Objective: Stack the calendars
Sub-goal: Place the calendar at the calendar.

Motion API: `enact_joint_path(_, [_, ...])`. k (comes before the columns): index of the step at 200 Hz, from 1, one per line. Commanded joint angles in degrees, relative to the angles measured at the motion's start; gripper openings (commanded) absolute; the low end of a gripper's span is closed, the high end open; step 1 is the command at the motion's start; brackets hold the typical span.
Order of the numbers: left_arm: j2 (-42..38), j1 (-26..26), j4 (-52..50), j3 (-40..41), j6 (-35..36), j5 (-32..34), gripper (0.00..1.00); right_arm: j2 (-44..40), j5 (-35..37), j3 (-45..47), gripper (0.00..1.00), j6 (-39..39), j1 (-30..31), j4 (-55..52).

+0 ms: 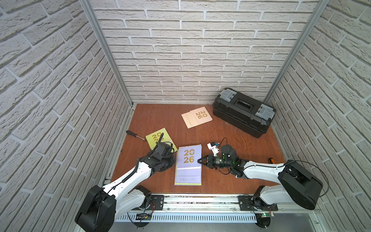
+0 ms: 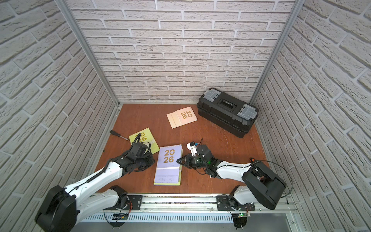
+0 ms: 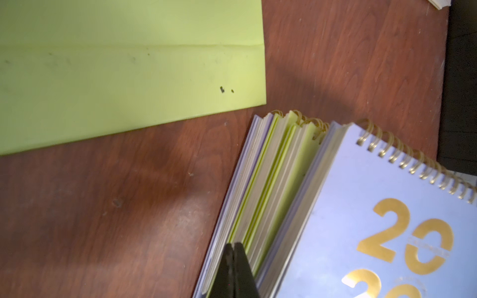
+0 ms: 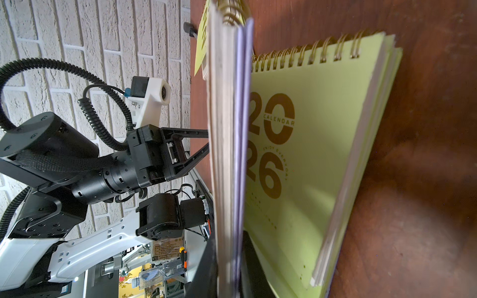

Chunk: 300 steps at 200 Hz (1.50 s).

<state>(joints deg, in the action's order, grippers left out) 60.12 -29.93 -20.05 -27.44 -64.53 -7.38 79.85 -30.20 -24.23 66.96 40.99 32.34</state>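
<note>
Top calendar: we find a lavender calendar (image 1: 189, 156), gold "2026" cover up, crowning the stack (image 1: 187, 180) at the front middle of the table (image 1: 160, 120), between the two arms.
Stack layers: in the left wrist view we count lime green and lavender layers under it. Their spiral ends point the same way but are not flush.
Tilt: in the right wrist view the lavender calendar's right edge stands raised off the lime green calendar (image 4: 322, 154) beneath.
Right side: the right gripper (image 1: 199, 160) reaches in from the right, jaws clamped narrow on that raised lavender edge.
Left side: the left gripper (image 3: 233, 246) has its fingertips pressed together with nothing between them, tips against the stack's left flank.
Stray green: we note a loose lime green calendar (image 1: 153, 138) lying flat, left and rearward of the stack, partly under the left wrist.
Stray cream: the cream calendar (image 1: 197, 117) lies flat toward the back, well apart from the stack, near the black toolbox (image 1: 244, 111).
Tool: a black-handled screwdriver (image 1: 132, 134) lies just beside the loose lime green calendar.
</note>
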Motion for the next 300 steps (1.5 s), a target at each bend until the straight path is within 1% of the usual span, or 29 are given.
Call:
enact_joint_path(1, [0.49, 0.23, 3.16, 1.27, -1.1, -0.6, 0.0, 0.26, -1.15, -1.83, 0.03, 0.01, 0.43, 6.31])
enact_joint_path(38, [1.16, -0.38, 4.12, 1.55, -1.52, -0.71, 0.0, 0.08, -0.57, -1.98, 0.03, -0.91, 0.44, 4.21])
enact_joint_path(58, [1.96, -0.87, 4.82, 1.56, -1.76, -0.71, 0.0, -0.22, 0.02, -2.57, 0.05, -1.92, 0.47, 1.64])
enact_joint_path(92, [2.94, -1.7, 5.86, 1.39, -2.17, -0.51, 0.0, -0.62, 0.79, -3.17, 0.13, -3.04, 0.42, -1.68])
enact_joint_path(154, [3.08, -2.32, 5.55, 1.33, -2.4, 0.04, 0.0, -1.46, 2.94, -3.46, 0.19, -4.58, 0.32, -6.01])
enact_joint_path(187, [2.75, -2.49, 5.31, 1.49, -2.4, 0.26, 0.0, -1.02, 3.12, -4.05, 0.25, -5.05, 0.33, -6.95])
enact_joint_path(218, [2.97, -2.47, 5.45, 1.42, -2.45, 0.34, 0.0, -1.36, 3.68, -4.77, 0.28, -5.99, 0.34, -9.04])
enact_joint_path(273, [3.33, -2.42, 5.45, 1.42, -2.27, 0.35, 0.0, -2.99, 5.91, -6.83, 0.33, -9.5, 0.32, -17.03])
enact_joint_path(300, [3.32, -2.46, 5.37, 1.34, -2.26, 0.3, 0.0, -2.49, 6.03, -7.31, 0.35, -10.0, 0.35, -17.84])
